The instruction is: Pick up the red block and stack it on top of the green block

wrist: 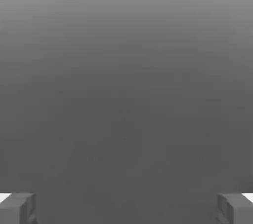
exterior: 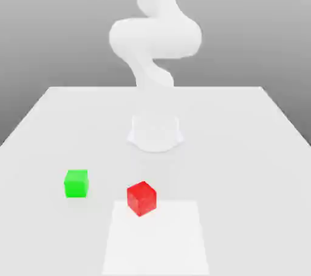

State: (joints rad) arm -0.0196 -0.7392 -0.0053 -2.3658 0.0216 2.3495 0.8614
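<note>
Nearest the front edge of the surface (exterior: 255,165), a paler square patch (exterior: 157,238) lies flat, and the red block (exterior: 141,198) sits on its far corner, turned a little so one edge faces forward. At about ten o'clock from it, near but not touching, the green block (exterior: 76,183) rests squarely on the plain white top. Neither cube is held. Farther back, at twelve o'clock, the arm's round base (exterior: 155,133) stands mid-surface and the white arm (exterior: 155,37) curls upward out of view. In the hand view the jaws are released: the gripper (wrist: 126,208) shows its two fingertips (wrist: 17,208) spread wide at opposite edges, with only blank grey between them, so it seems high and aimed away from the blocks. I'd judge the pick has not begun. The risk is the red cube's twist: jaws closing unaligned could catch a corner and skid it toward the green one. The room beyond is a featureless grey backdrop.
</note>
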